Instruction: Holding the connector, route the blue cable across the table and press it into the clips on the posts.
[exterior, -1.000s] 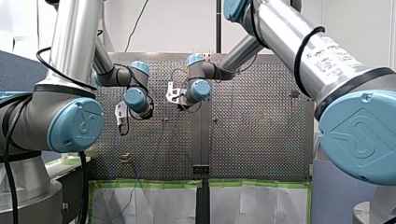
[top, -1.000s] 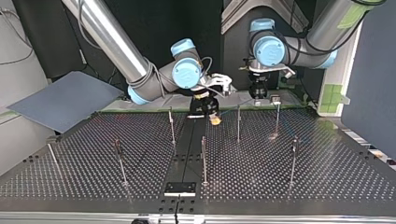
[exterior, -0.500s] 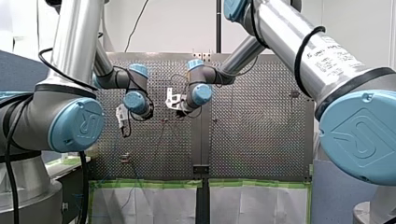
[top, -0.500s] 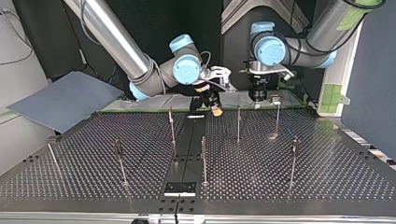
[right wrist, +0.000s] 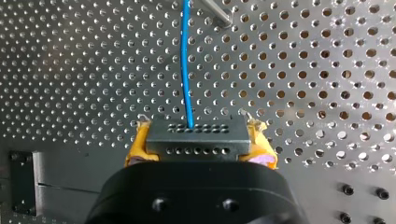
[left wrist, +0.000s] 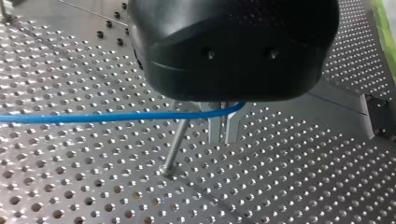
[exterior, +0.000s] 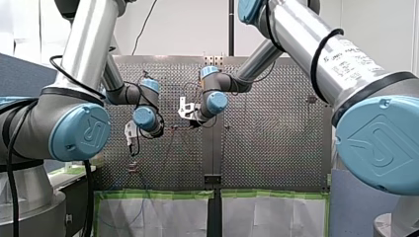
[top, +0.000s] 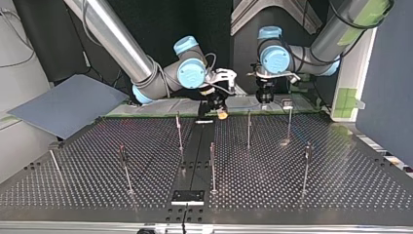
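Note:
In the right wrist view my right gripper (right wrist: 198, 136) is shut on a black connector (right wrist: 196, 140), squeezed between its yellow pads (right wrist: 138, 148). The blue cable (right wrist: 186, 70) leaves the connector and runs ahead over the perforated table. In the left wrist view my left gripper (left wrist: 223, 139) has its metal fingers shut on the blue cable (left wrist: 93, 116), which stretches off to one side above a thin post (left wrist: 175, 145). At the top view's far edge my right gripper (top: 221, 113) hangs near the centre, and my left gripper (top: 265, 99) is to its right.
Several thin clip posts (top: 249, 129) stand across the perforated table (top: 341, 185), one (top: 179, 131) close below my right gripper. A black plate (top: 187, 196) sits at the top view's near edge. A grey sheet (top: 68, 102) lies off the table at that view's left.
In the front view both grippers have moved down, the right one also slightly right. In the top view my right gripper has drawn back toward the far edge, and my left has shifted slightly left.

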`<state>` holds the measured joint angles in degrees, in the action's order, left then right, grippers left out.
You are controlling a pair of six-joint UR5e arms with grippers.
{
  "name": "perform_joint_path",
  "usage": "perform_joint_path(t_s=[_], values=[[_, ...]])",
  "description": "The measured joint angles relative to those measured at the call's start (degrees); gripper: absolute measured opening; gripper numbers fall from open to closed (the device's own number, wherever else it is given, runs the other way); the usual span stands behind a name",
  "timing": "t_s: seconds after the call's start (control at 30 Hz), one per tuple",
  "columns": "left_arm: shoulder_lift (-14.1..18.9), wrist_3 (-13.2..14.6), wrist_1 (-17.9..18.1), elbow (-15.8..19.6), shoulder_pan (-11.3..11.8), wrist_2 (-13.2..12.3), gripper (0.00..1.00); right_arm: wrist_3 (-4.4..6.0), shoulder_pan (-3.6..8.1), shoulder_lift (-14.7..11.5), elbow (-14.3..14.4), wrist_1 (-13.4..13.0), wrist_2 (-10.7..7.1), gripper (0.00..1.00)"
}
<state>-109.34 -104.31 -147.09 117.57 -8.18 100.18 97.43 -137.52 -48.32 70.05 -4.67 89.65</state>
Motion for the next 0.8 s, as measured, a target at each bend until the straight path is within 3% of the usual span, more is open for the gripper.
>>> perform_joint_path(t_s=[0.8], values=[[-1.2, -1.1, 3.5, -2.0, 1.5, -1.6, 0.00, 0.00, 1.73, 1.9, 0.1, -0.3, 0.09, 0.00]])
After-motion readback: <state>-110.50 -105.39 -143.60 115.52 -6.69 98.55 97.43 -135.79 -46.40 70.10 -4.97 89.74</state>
